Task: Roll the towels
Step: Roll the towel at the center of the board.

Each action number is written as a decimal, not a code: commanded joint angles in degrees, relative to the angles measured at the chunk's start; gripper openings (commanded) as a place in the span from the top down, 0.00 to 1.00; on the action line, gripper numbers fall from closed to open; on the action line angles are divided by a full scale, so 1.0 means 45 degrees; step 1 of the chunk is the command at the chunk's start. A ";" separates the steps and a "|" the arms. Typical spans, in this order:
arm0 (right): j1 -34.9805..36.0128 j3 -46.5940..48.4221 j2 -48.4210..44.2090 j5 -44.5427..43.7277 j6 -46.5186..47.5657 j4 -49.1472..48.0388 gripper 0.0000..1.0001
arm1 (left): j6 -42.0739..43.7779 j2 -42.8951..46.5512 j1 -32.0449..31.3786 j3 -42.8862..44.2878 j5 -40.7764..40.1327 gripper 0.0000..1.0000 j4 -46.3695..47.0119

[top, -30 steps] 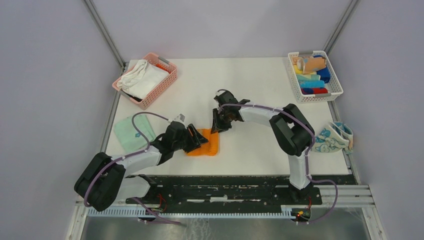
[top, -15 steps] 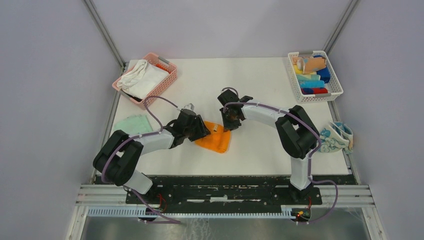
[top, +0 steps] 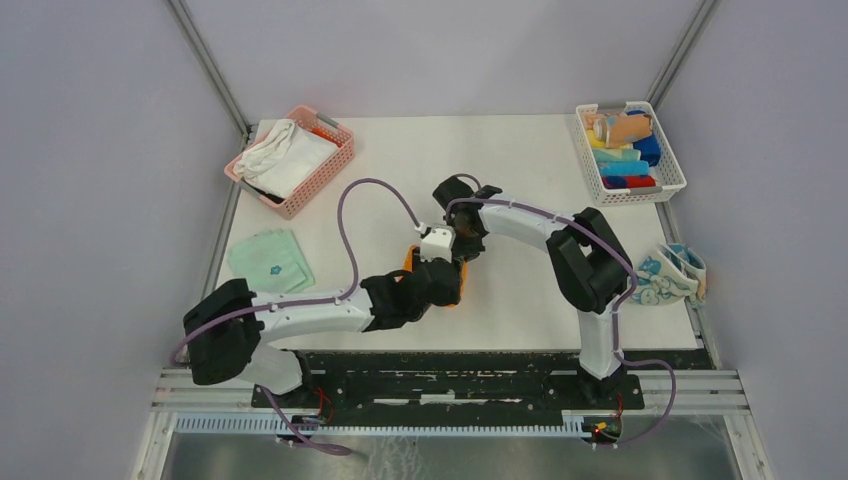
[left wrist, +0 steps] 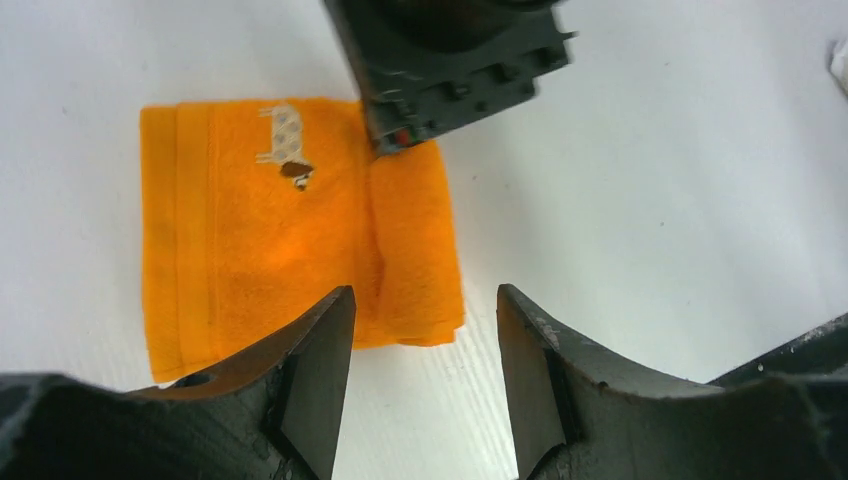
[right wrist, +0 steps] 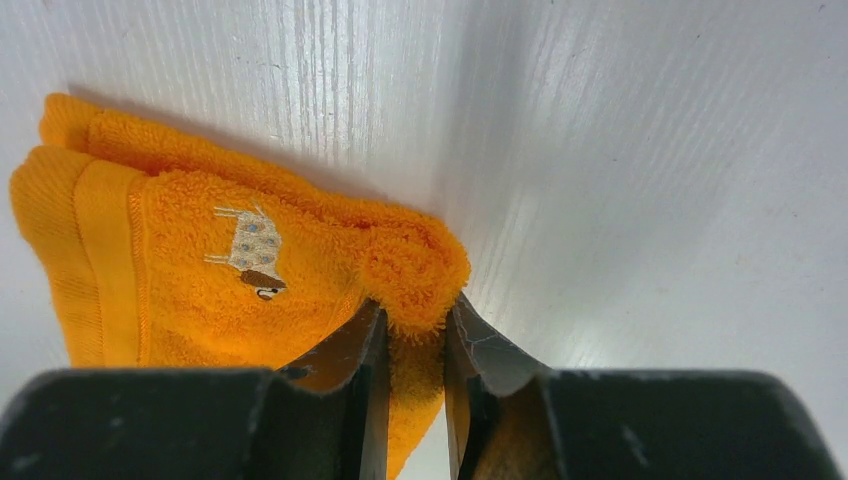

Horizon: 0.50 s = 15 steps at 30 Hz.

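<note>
While the mint green towel [top: 270, 260] lies flat by the worktop's left edge, the orange towel [left wrist: 260, 240] sits mid-worktop, a bit toward the near edge, with one side folded over. The left gripper [left wrist: 425, 300] hangs right above it, jaws apart, nothing in them. The right gripper [right wrist: 415, 310] is pinched on the folded side's corner. The white-and-teal towel [top: 668, 275] is bunched up at the right edge.

The orange towel [left wrist: 290, 230], terry cloth with a small embroidered animal, lies flat, with one side folded over into a thick flap. The right gripper [right wrist: 415, 340] pinches one end of the flap. The other end lies just ahead of the left gripper [left wrist: 425, 390], whose jaws are parted. A mint green towel [top: 270, 260] lies flat, well left of it.
</note>
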<state>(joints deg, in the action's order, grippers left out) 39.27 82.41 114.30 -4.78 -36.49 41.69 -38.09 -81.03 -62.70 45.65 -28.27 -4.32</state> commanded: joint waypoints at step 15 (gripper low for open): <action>-0.0076 0.0729 0.0479 0.0063 -0.0173 0.0952 0.75 | 0.2151 -0.5437 -0.2806 0.3834 -0.6043 0.41 -0.1479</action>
<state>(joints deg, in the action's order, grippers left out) 39.18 84.20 115.37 -4.40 -37.23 44.23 -29.08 -102.69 -75.02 58.92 -49.63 -8.51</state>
